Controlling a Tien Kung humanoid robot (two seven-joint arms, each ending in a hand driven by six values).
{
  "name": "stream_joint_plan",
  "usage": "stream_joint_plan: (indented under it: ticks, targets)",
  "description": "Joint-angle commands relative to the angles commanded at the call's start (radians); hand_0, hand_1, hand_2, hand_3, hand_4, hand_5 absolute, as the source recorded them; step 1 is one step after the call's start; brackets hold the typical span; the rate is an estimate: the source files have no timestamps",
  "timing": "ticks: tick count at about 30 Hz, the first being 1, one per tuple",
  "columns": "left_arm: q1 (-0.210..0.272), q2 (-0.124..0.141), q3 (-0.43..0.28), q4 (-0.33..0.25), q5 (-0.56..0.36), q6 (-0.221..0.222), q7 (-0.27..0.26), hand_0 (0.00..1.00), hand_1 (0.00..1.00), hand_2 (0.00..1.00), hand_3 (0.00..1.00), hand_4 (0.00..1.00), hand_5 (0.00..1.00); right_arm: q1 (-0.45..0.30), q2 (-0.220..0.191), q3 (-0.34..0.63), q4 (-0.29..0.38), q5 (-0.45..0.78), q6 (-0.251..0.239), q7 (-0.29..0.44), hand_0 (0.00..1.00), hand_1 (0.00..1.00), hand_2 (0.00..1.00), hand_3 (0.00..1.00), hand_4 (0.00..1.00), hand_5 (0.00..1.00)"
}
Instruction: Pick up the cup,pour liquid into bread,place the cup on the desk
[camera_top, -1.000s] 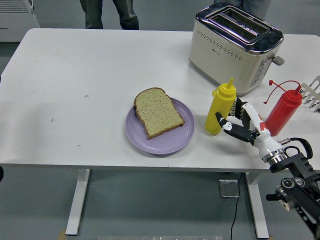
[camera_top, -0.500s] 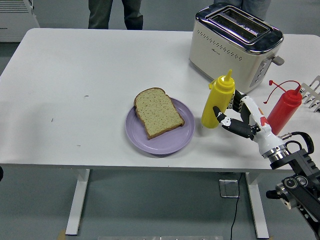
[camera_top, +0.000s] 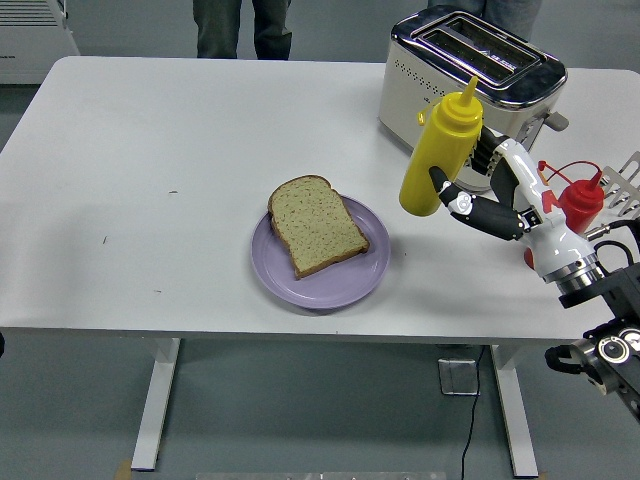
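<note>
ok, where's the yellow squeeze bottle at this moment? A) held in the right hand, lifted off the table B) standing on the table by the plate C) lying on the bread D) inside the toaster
A: the right hand grips the yellow squeeze bottle in the air, tilted with its nozzle up, in front of the toaster and to the right of the bread on the purple plate.

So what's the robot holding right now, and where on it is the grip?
The right hand holds the yellow squeeze bottle around the middle of its body.
</note>
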Motion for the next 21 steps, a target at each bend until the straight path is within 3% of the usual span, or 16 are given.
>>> stream_joint_plan:
  ticks: [6,12,21]
  targets:
    - [-0.001,0.001,-0.003,0.0,0.0,0.0,-0.001,0.827,0.818,0.859,0.818,0.654,0.998,0.091,-0.053,0.009,0.059,-0.033,-0.014,-0.03,0.494,0.575,0.582,0.678,0.538,0.068]
    - [-0.002,0.001,-0.002,0.001,-0.001,0.0,-0.001,0.827,0.819,0.859,0.818,0.654,0.998,0.223,-0.094,-0.011,0.013,-0.096,-0.053,-0.06,0.501,0.575,0.583,0.677,0.537,0.073]
    - [0.001,0.002,-0.003,0.001,-0.002,0.0,-0.001,0.827,0.818,0.859,0.817,0.655,0.998,0.424,-0.151,-0.102,-0.056,-0.429,-0.119,-0.135,0.524,0.583,0.584,0.68,0.537,0.071]
